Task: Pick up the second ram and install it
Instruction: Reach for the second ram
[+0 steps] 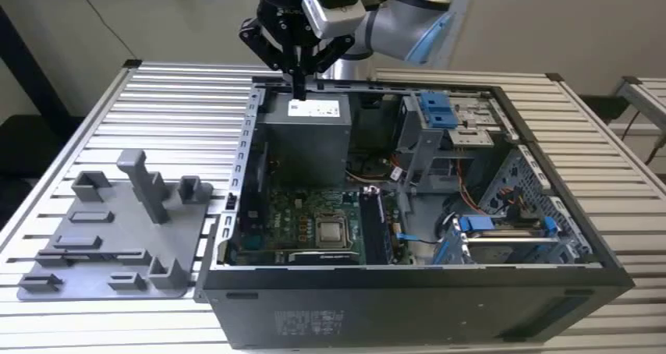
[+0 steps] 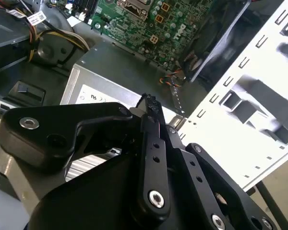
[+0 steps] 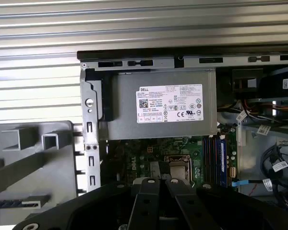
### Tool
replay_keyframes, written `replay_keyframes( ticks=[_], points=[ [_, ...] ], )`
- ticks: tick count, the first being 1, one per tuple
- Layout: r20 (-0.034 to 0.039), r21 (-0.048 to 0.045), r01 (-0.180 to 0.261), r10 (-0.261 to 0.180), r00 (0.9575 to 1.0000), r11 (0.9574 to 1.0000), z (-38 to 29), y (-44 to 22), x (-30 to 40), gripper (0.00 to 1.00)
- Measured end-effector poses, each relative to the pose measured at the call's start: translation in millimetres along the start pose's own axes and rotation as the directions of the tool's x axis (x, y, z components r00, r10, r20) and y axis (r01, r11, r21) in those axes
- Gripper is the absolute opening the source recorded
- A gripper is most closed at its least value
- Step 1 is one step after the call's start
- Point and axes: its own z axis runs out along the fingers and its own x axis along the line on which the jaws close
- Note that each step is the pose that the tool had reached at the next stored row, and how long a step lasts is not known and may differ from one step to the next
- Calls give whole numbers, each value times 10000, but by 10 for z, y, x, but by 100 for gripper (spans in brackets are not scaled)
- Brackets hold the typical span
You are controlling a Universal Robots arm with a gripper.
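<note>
Exterior view: jaws together at 12 o'clock; second ram (image 1: 92, 253), 8 o'clock, judged light, brittle; I'd grip its edges.

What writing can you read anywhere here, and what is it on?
White label on the grey metal box: "DELL" above rows of fine print, too small to read.
Small white tags inside the computer case: too small to read.
Pale print block on the case's near wall in the exterior view: blurred, unreadable.
Only "DELL" can be quoted with certainty.
</note>
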Motion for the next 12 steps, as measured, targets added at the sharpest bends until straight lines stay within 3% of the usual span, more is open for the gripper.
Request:
replay_keyframes(
  ticks=[4, 12],
  points=[
    [-1, 2, 3, -3, 10000, 10000, -2, -2, 25, 11],
    [0, -1, 15, -15, 10000, 10000, -4, -12, 176, 11]
  ],
)
